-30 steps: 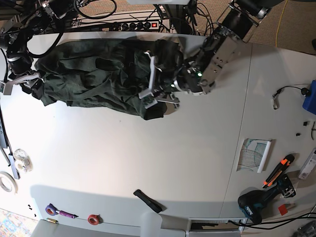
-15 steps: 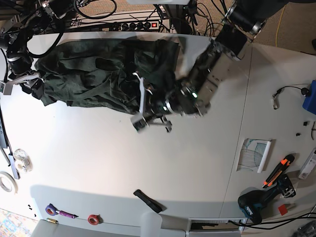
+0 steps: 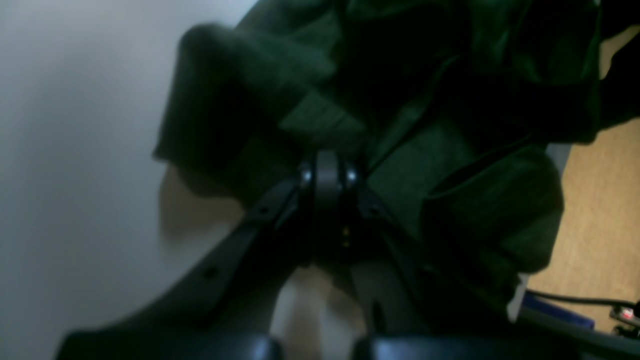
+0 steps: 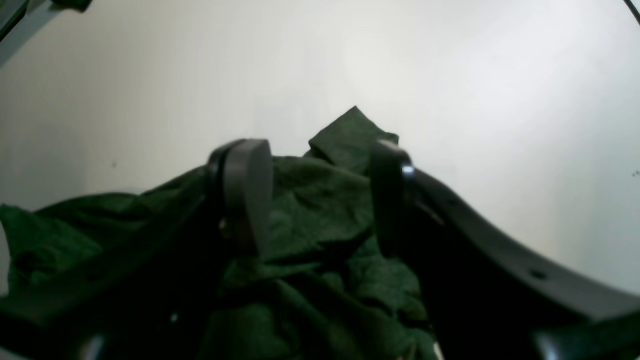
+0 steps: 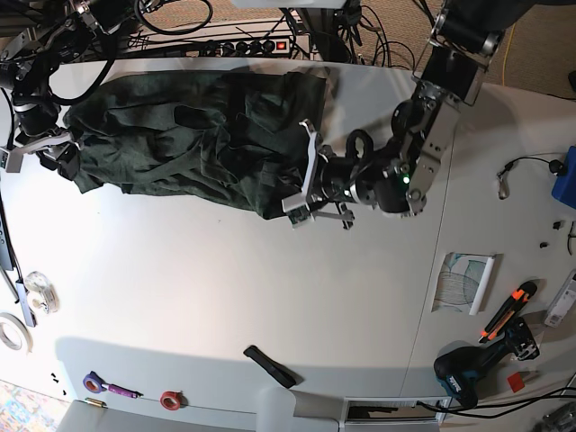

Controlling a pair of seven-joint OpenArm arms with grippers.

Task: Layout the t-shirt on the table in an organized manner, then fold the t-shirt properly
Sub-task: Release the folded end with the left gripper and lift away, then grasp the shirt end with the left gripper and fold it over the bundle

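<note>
shirt: the t-shirt [image 5: 180, 135] is a crumpled dark green heap along the far edge of the tabletop [image 5: 225, 297], mostly on the right arm's side. Loads of creases, and I can't pick out a clean hem or sleeve outline anywhere.

left jaws: the left gripper [image 3: 327, 172] sits at the end of the heap nearest the middle of the tabletop. In the wrist view the jaws are pressed together with green cloth bulging all round the tips, so I'd call that clenched on a fold of the shirt. It's a blurry shot though, so no idea how much fabric it actually has.

right jaws: the right gripper [image 4: 317, 200] is at the opposite end of the heap. Its jaws are spread apart, with cloth lying between and under them, so nothing is pinched there yet.

step: definitely the laying-out part. Folding is a long way off, since the shirt isn't flat at all.

next move: my guess is the right side needs to close on that edge of cloth first, so the shirt is anchored. Then the left arm can draw its fold out toward the bare middle of the tabletop to spread the body open.

watch out: if the left arm pulls with only one end held, I'd expect the whole heap to slide instead of opening up.
</note>
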